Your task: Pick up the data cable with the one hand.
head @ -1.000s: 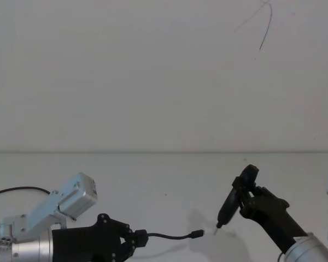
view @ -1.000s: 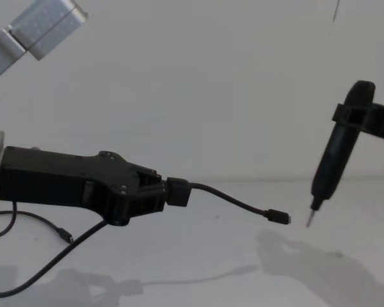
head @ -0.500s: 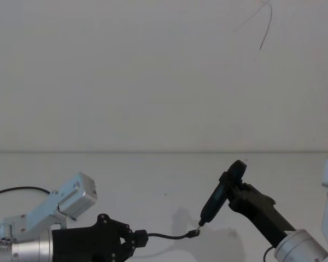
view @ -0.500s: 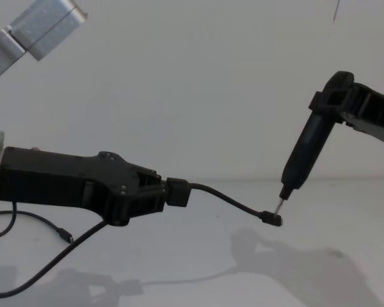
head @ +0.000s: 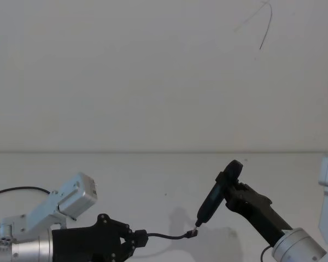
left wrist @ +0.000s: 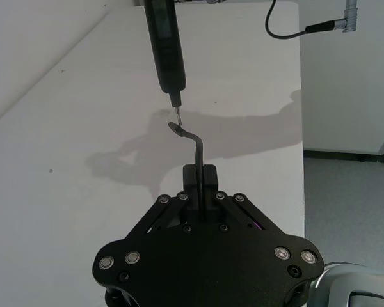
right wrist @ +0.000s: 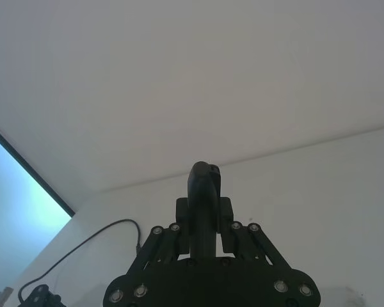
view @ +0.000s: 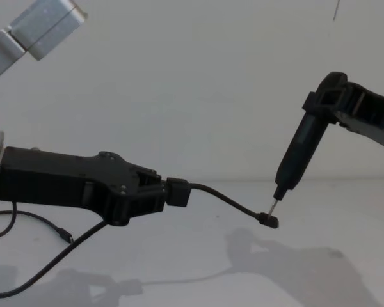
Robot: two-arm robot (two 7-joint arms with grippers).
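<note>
1. Since a second ago, the right hand has swung its slender black tool leftward and slightly up, until the pale tip meets the plug at the cable's free end.
2. Low on the left, the left hand is pressed together on the data cable, pinching its thick black collar above the white bench.
3. From that grip the cable arcs out to the right and dips, its plug raised off the bench over its shadow.
4. Seen from the right wrist, the right hand's fingers clamp the tool's upper body.
</note>
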